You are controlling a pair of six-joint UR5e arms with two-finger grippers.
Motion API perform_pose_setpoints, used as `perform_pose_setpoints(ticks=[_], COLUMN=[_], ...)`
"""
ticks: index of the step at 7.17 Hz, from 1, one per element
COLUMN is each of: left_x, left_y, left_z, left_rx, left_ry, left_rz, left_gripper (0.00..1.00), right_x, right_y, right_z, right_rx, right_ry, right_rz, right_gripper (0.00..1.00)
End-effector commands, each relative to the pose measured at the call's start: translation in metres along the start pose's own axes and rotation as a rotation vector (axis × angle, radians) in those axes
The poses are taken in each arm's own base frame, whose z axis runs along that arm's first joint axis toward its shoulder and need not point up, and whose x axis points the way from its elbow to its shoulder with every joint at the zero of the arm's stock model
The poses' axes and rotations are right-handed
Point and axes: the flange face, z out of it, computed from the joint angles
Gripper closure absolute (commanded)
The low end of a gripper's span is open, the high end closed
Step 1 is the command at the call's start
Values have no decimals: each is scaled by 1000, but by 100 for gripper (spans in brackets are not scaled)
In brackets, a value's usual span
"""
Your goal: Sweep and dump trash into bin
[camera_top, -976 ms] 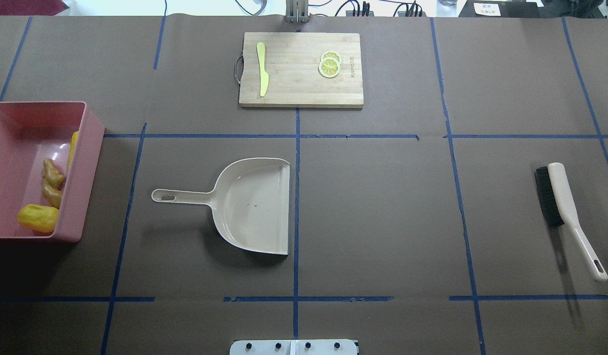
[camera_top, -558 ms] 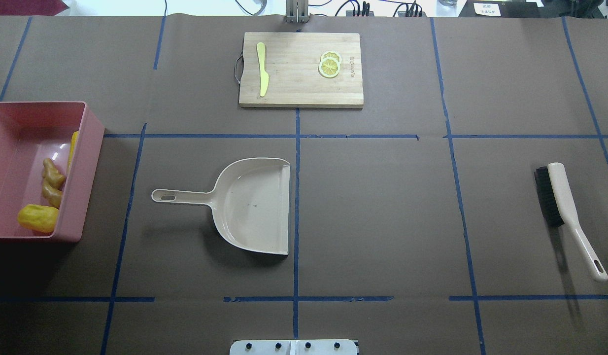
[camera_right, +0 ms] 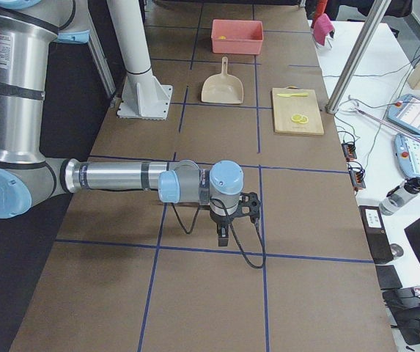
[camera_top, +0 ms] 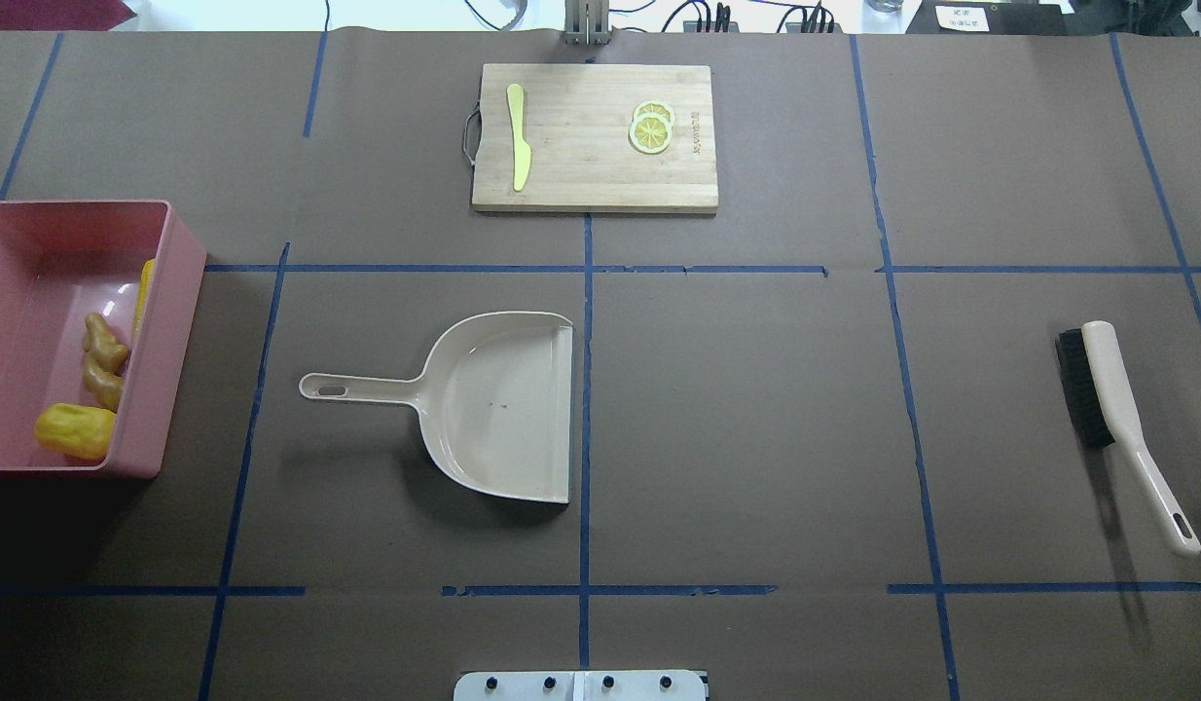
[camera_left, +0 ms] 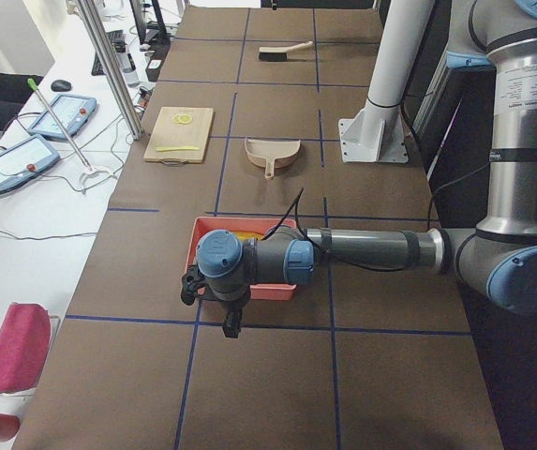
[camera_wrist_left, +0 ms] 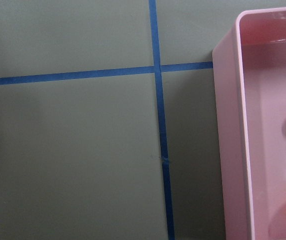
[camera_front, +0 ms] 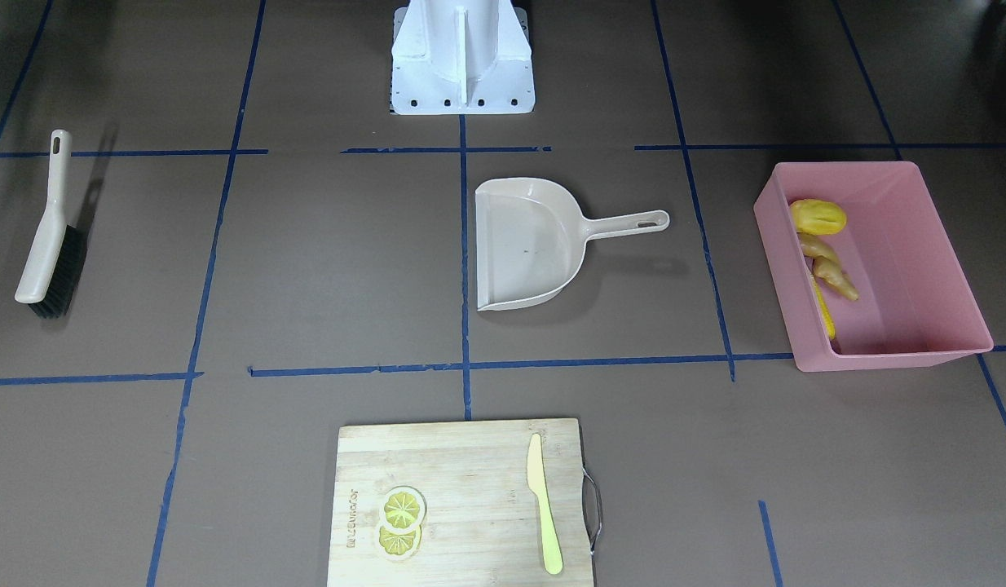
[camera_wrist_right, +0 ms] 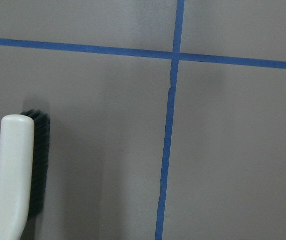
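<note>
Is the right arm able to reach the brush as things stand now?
Probably yes. The right gripper hangs close to the brush, which lies alone on the table. Nothing stands between them.

A beige dustpan [camera_top: 503,414] lay at the centre of the overhead view, handle pointing left, its open edge along a vertical blue tape line [camera_top: 586,545]. A brush [camera_top: 1114,394] lay near the right edge, bristles facing left. A wooden board [camera_top: 591,175] sat at top centre, with a knife [camera_top: 518,136] on its left part and two overlapping lemon slices [camera_top: 651,129] on its right. In the left side view, a red cloth [camera_left: 13,352] lay at lower left.
</note>
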Motion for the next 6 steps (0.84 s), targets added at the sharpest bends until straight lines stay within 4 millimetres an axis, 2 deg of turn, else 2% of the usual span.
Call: perform_pose_setpoints(ticks=[1,6], left_x=[-9,0], left_y=[15,8], left_z=[11,3], left_rx=[-24,-6], left_ry=[2,0], left_rz=[-25,-3], left_gripper=[0,0], right_x=[0,-3], right_y=[1,-9], right_z=[0,-3], right_rx=[5,42], right_ry=[0,0], right_rz=[-1,-40], right_gripper=[0,0])
